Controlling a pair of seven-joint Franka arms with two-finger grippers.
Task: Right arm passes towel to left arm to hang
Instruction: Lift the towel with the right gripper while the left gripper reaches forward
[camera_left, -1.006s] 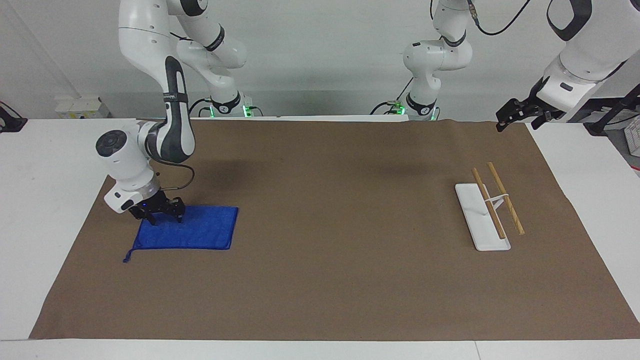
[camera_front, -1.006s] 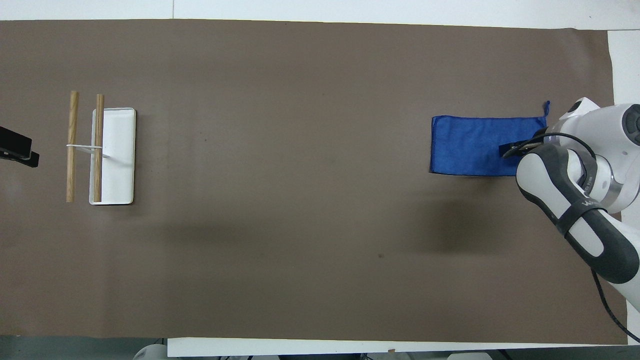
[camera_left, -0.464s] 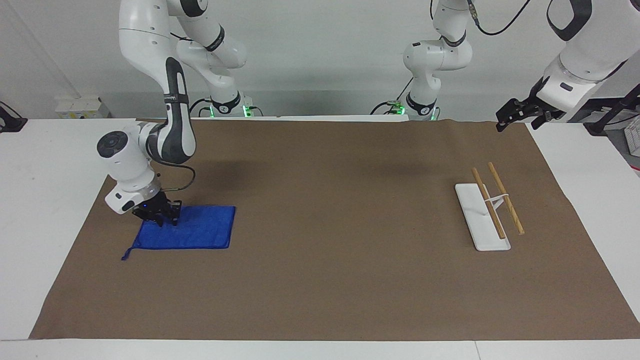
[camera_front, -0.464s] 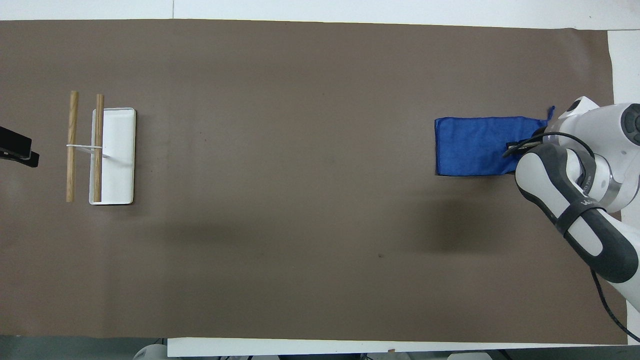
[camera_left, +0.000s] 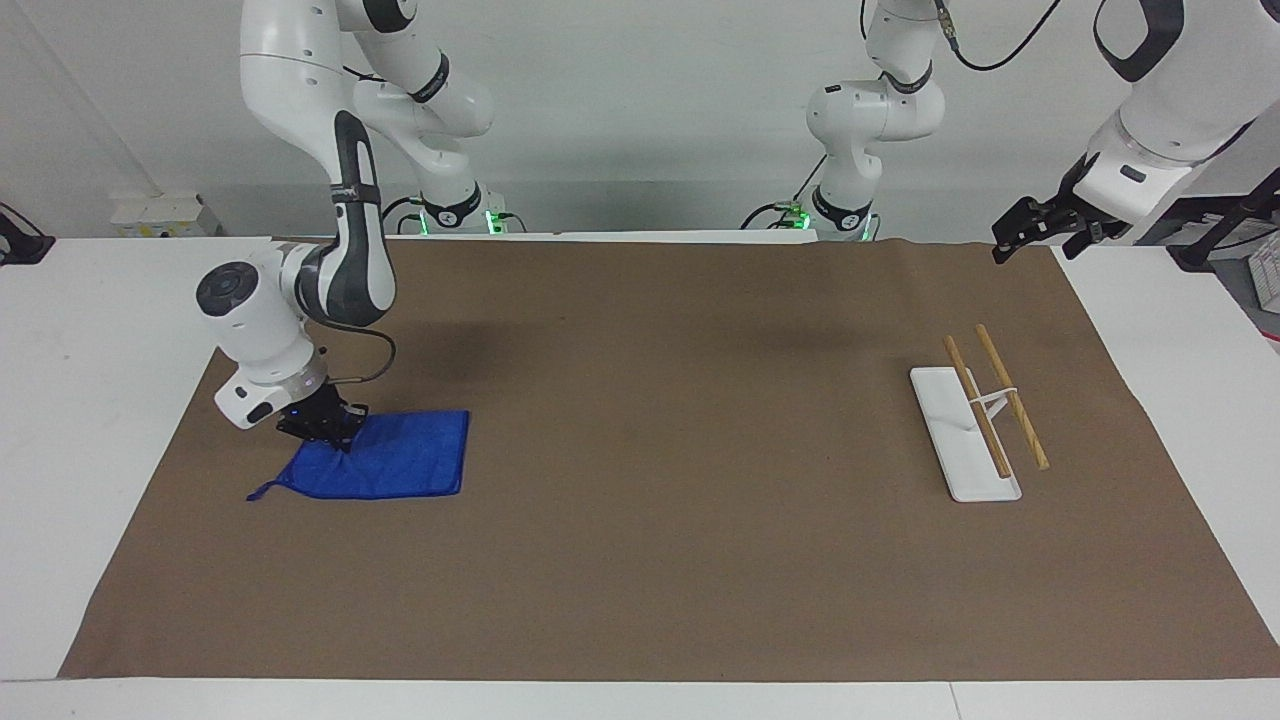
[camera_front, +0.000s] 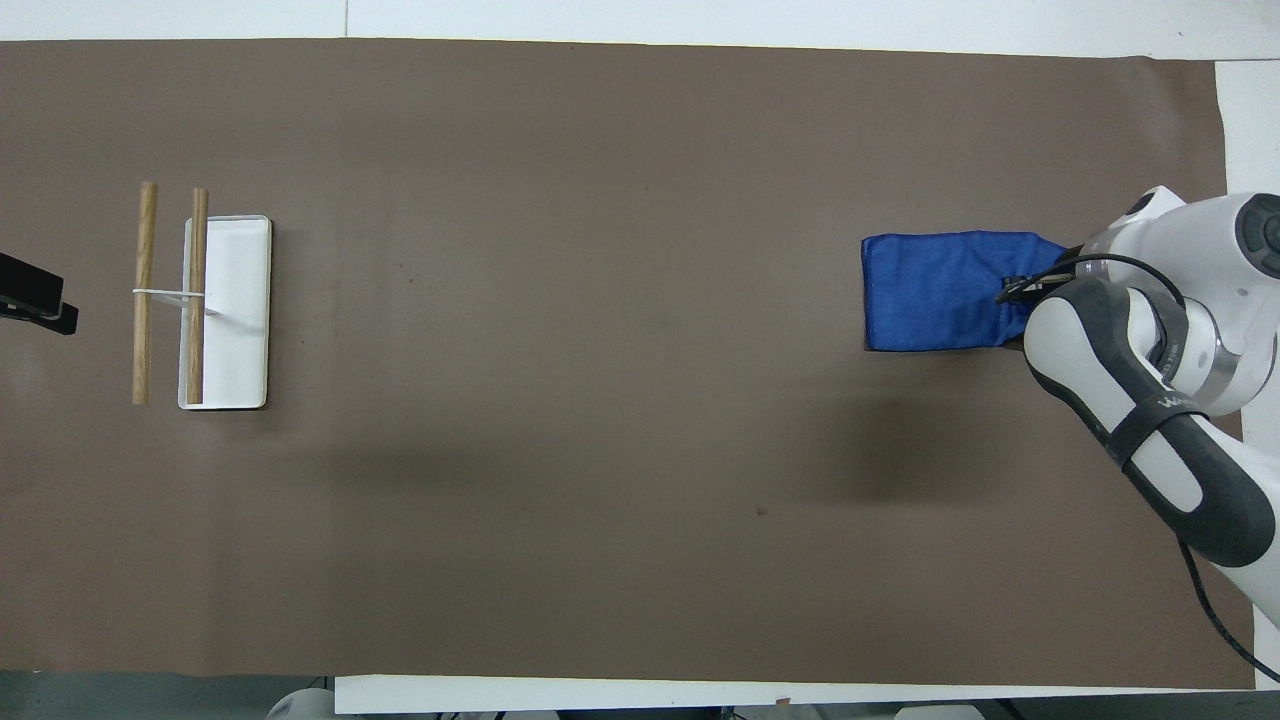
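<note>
The blue towel (camera_left: 385, 460) (camera_front: 940, 290) lies on the brown mat at the right arm's end of the table. My right gripper (camera_left: 330, 432) (camera_front: 1015, 290) is shut on the towel's end nearest that table end, and the cloth is pinched up and gathered there. The towel's thin loop trails out at its corner. My left gripper (camera_left: 1040, 228) (camera_front: 35, 300) waits, open, above the mat's edge at the left arm's end, with nothing in it.
A white rack (camera_left: 965, 435) (camera_front: 230, 310) with two wooden rods stands on the mat toward the left arm's end. The brown mat (camera_left: 660, 520) covers most of the white table.
The right gripper closed on the towel's end. The towel's end bunched up and its loop corner drew in. The left arm stayed still.
</note>
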